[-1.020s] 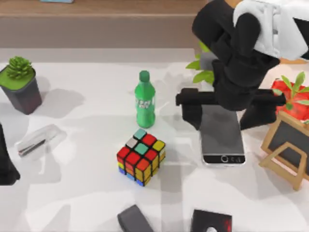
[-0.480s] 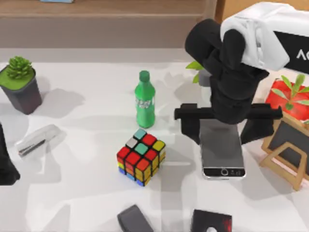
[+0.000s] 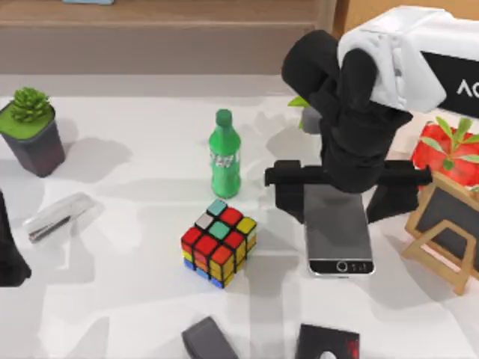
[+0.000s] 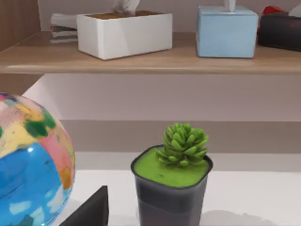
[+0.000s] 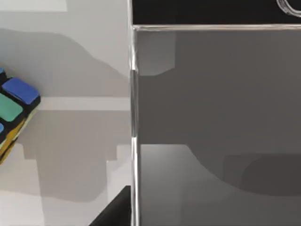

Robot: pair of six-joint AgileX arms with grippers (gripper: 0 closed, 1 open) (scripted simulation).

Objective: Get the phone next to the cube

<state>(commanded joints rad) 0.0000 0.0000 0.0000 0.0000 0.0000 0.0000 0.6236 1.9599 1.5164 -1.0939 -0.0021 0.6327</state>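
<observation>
Roughly counted on the table (image 3: 112,224) from the top view: one phone (image 3: 338,232), one cube (image 3: 218,241), one green bottle (image 3: 224,154), one succulent in a dark pot (image 3: 31,127) at far left, one clear wrapped item (image 3: 60,216) at left, one small dark grey block (image 3: 208,338) and one black box w/ red mark (image 3: 327,343) at the near edge, one wooden easel board (image 3: 445,228) at right w/ a red pot plant (image 3: 449,153) behind it.

Phone lies flat, right of center, long side running near-far. Grey glossy screen, thin silver rim, black bezel w/ round home button at its near end. Longer than the cube. It's apart from the cube, a strip of bare table between them; right wrist view shows the silver rim (image 5: 133,117) w/ cube stickers (image 5: 14,106) off to one side.

Right gripper (image 3: 346,196) sits over the phone's far end, fingers spread wide, one dark finger on each long side of the phone, up against the rim, so clamped.

Cube: 3x3, black frame, red, yellow, green, orange, blue stickers, just near of the bottle.

Left arm (image 3: 9,247) parked at the left edge; can't tell its finger state. Left wrist view looks at the succulent (image 4: 171,181), a globe (image 4: 28,165) and a shelf (image 4: 150,61).
</observation>
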